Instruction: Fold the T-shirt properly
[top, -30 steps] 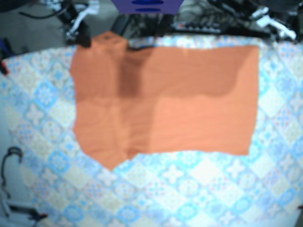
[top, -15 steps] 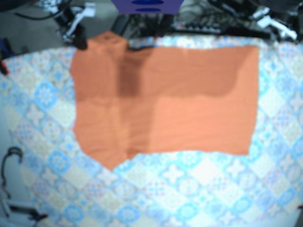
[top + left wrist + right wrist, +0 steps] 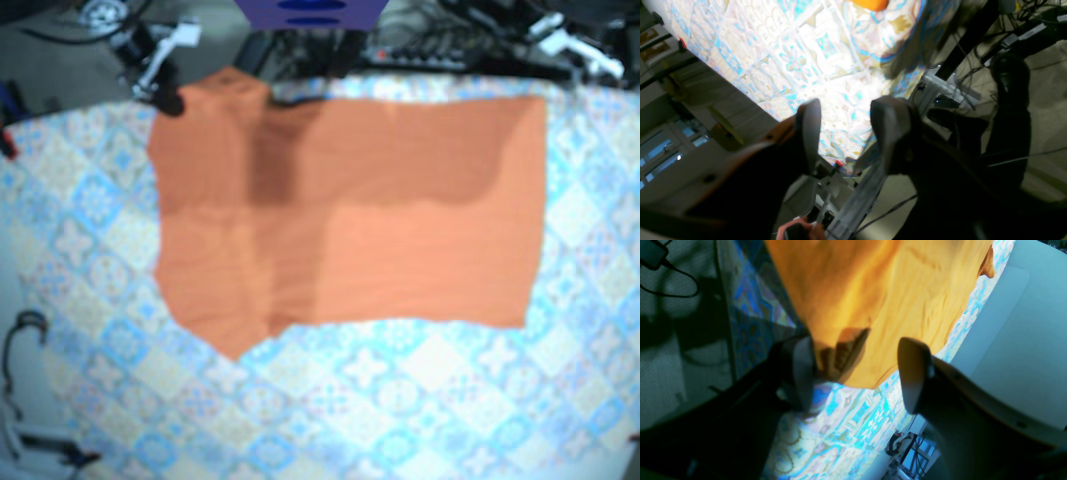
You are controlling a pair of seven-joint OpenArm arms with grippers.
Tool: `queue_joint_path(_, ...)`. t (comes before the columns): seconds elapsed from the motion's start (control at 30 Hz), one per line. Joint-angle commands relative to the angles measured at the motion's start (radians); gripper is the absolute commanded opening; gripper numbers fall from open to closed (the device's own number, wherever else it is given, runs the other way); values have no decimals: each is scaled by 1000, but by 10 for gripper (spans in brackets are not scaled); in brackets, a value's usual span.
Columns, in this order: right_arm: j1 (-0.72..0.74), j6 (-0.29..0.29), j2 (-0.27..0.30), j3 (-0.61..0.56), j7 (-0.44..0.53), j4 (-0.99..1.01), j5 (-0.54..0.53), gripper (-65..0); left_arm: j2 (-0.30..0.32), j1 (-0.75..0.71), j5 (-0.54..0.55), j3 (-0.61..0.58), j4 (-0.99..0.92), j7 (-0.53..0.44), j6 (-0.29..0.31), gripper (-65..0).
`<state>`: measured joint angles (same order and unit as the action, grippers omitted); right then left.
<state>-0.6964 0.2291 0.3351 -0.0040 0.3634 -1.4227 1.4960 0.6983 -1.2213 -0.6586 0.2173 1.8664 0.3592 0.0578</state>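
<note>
An orange T-shirt [image 3: 350,210] lies flat on the patterned tablecloth [image 3: 400,400], partly folded, with a shadow across its upper part. My right gripper [image 3: 168,100] hovers at the shirt's top left corner. In the right wrist view that gripper [image 3: 857,376] is open, with a curled shirt corner [image 3: 846,353] just beyond its left finger and nothing between the fingers. My left gripper [image 3: 846,133] is open and empty, off the table's edge. Only a scrap of the shirt [image 3: 870,4] shows at the top of the left wrist view.
Cables and dark equipment [image 3: 450,45] crowd the far side of the table. The left arm [image 3: 572,47] sits at the top right, off the cloth. A black table leg [image 3: 967,36] and floor cables lie beyond the left gripper. A cable [image 3: 20,340] curls at the left edge.
In the base view the right arm has swung slightly left and down at the shirt's top left corner. The shirt has not moved.
</note>
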Motion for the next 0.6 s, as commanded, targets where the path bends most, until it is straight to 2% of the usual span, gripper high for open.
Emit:
queue_joint_path(0.0, -7, 22, 14, 6, -7, -22, -12, -277, 8, -13, -5, 4, 9, 8, -11, -362)
queue_joint_path(0.3, -27, 20, 32, 6, -7, -97, -12, -278, 7, 13, -5, 3, 9, 10, -11, -362)
queue_joint_path(0.43, -27, -30, 32, 6, -7, -108, -12, -279, 7, 19, -5, 1, 9, 10, -11, -362)
queue_joint_path(0.57, -27, -38, 32, -1, -7, -105, -12, -279, 7, 19, -5, 1, 9, 10, -11, -362)
